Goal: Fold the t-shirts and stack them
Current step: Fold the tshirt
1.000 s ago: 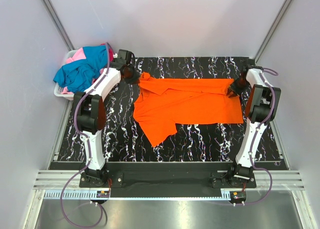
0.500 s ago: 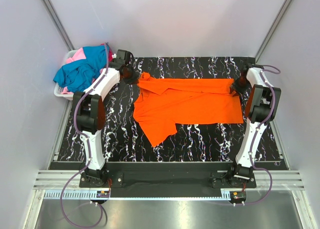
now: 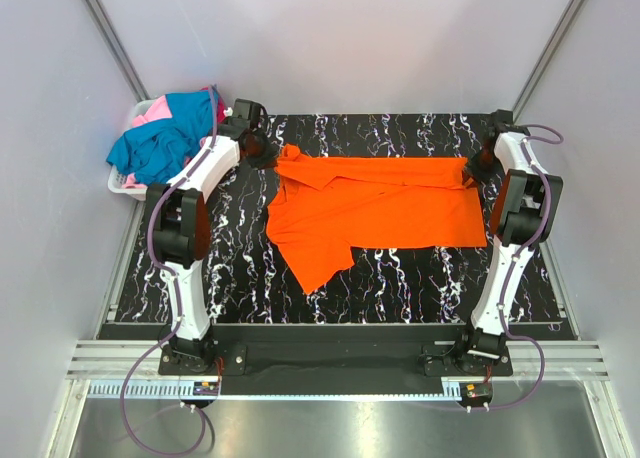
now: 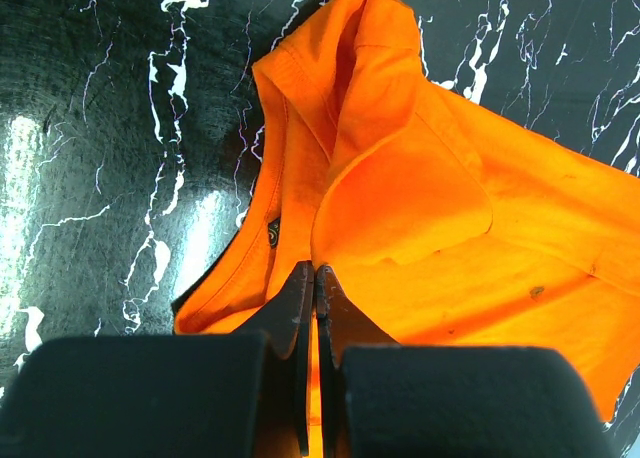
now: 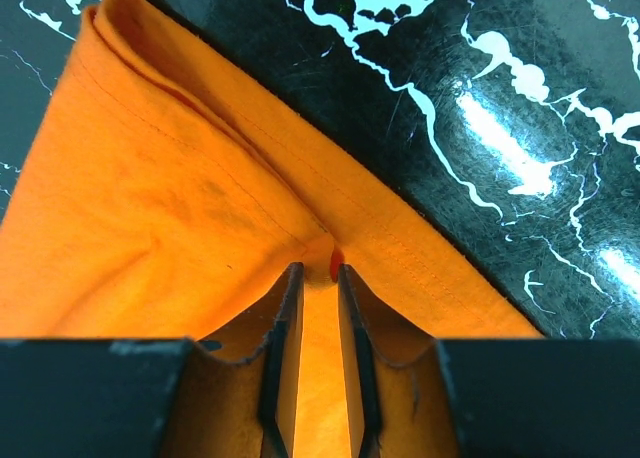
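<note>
- Orange shirt (image 3: 375, 213) lies spread on the black marbled table (image 3: 400, 278), long side running l. to r. across the far half; one flap trails toward the near edge at l.
- Your left gripper (image 3: 262, 150) sits at the shirt's far-l. corner, by the collar. Its fingers (image 4: 293, 308) are pressed together w/ a thin strip of orange cloth pinched btwn them.
- Your right gripper (image 3: 470, 173) is at the far-r. corner. Its fingers (image 5: 283, 328) are slightly open, w/ a fold of the hem btwn them.
- Off the table's far-l. corner, teal & pink shirts (image 3: 160, 138) sit heaped in a white basket (image 3: 118, 186), just beside the left arm.
</note>
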Robot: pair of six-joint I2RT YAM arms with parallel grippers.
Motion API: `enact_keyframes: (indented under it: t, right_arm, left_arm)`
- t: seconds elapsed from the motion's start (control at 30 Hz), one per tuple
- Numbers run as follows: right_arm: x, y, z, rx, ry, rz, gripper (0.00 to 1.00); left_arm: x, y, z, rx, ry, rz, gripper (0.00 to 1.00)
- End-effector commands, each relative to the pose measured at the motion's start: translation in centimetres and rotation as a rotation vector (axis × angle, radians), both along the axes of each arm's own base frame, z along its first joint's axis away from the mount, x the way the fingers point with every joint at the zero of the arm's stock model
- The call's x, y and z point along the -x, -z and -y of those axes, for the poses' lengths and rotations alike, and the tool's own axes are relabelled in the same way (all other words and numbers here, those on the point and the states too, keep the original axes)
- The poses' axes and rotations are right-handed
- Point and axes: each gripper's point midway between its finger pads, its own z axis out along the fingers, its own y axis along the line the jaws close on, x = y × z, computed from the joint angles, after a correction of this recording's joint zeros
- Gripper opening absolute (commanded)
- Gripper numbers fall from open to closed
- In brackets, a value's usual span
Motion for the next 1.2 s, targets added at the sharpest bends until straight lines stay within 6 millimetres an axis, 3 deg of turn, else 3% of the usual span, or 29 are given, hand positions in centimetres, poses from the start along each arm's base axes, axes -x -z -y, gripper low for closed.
enact_keyframes:
  t: [0.0, 0.13, 0.27, 0.47, 0.7, 0.73, 0.83, 1.0, 1.17]
  right_arm:
    - [-0.9, -1.2, 0.3, 0.013, -0.011, 0.034, 0.27]
    - [-0.6, -0.9, 0.3, 0.012, -0.015, 0.016, 0.33]
    - [-0.1, -0.2, 0.0, -0.008, -0.013, -0.006, 0.45]
    - [0.0, 0.6, -0.5, -0.038, -0.01, -0.023, 0.44]
    - [0.1, 1.2, -0.6, -0.04, -0.011, -0.041, 0.35]
    - [0.1, 1.1, -0.6, -0.041, -0.009, -0.044, 0.25]
    - [0.1, 0.9, -0.3, -0.027, -0.004, -0.045, 0.09]
    - [-0.1, -0.4, 0.5, 0.015, -0.004, -0.036, 0.07]
    - [-0.6, -3.3, 1.2, 0.062, -0.008, 0.003, 0.05]
  left_arm:
    - [-0.6, -2.5, -0.3, 0.013, 0.005, 0.074, 0.0]
    - [-0.4, -2.5, -0.5, 0.01, 0.002, 0.07, 0.0]
    - [-0.1, -2.4, -0.6, 0.007, 0.001, 0.066, 0.0]
    - [0.0, -2.5, -0.7, 0.004, -0.002, 0.068, 0.0]
    - [0.1, -2.7, -0.9, 0.003, -0.005, 0.072, 0.0]
    - [0.1, -2.6, -1.0, 0.002, -0.009, 0.07, 0.0]
    - [0.0, -2.7, -0.9, 0.003, -0.007, 0.072, 0.0]
    - [0.0, -2.9, -1.0, 0.0, -0.007, 0.077, 0.0]
    - [-0.2, -3.7, -1.7, -0.021, -0.015, 0.099, 0.0]
